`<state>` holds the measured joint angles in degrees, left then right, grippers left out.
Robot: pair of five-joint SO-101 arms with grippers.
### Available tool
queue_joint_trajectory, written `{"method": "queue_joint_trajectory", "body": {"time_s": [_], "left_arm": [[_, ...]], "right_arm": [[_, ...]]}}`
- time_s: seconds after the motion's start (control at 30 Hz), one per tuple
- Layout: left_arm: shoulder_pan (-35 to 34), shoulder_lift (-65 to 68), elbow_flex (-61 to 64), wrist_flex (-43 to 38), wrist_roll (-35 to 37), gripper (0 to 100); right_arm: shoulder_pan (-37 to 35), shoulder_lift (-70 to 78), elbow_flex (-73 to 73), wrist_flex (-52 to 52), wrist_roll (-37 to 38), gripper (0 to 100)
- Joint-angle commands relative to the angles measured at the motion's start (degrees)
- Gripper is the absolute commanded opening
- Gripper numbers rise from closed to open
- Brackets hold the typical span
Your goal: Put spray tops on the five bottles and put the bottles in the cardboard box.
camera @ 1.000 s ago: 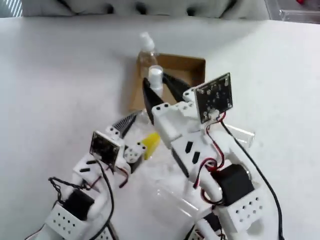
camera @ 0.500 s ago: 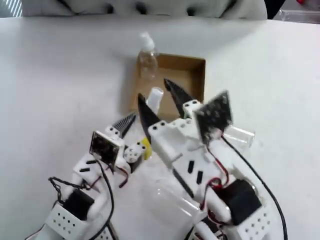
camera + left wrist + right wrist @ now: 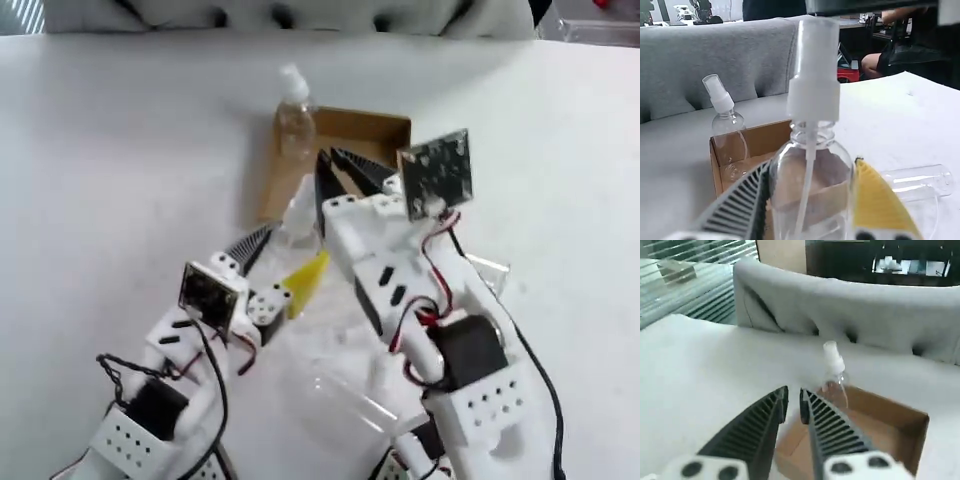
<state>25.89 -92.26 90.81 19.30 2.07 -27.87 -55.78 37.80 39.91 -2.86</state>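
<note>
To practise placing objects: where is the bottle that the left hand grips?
In the high view the bottle stands upright in the left hand, just in front of the near left corner of the cardboard box.

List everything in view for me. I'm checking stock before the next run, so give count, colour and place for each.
cardboard box: one, brown, on the table beyond the arms.
standing bottle: one, clear with a white spray top, upright in the box's far-left corner.
held bottle: one, clear with a white spray top, upright in the left claw.
lying bottle: one, clear, no top, on its side on the table by the right arm.
table: one, white.
left claw: one, a grey and a yellow finger, shut on the held bottle.
right claw: one, dark fingers, shut and empty, by the box's near side.
</note>
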Motion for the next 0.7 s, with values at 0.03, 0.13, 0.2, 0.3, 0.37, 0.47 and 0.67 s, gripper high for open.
{"method": "queue_joint_trajectory", "body": {"time_s": [0.03,0.13,0.2,0.3,0.37,0.47,0.67], "left_arm": [[-0.4,-0.66,-0.7,-1.85,0.62,2],[-0.4,-0.66,-0.7,-1.85,0.62,2],[-0.4,-0.66,-0.7,-1.85,0.62,2],[-0.4,-0.66,-0.7,-1.85,0.62,2],[-0.4,-0.66,-0.7,-1.85,0.62,2],[-0.4,-0.66,-0.7,-1.85,0.62,2],[-0.57,-0.66,-1.14,-1.67,0.7,2]], "right_arm": [[-1.1,1.27,-2.29,-0.31,-0.53,1.5],[-2.95,-0.75,-2.2,1.36,-0.53,1.5],[-4.62,-2.86,-2.11,2.24,-0.35,1.5],[-6.11,-5.67,-2.11,3.21,-0.09,1.5],[-5.93,-6.99,-2.11,3.21,-0.09,1.5],[-5.14,-8.57,-2.11,3.21,-0.09,1.5],[0.84,-12.09,-1.93,3.56,-0.26,1.5]]}}
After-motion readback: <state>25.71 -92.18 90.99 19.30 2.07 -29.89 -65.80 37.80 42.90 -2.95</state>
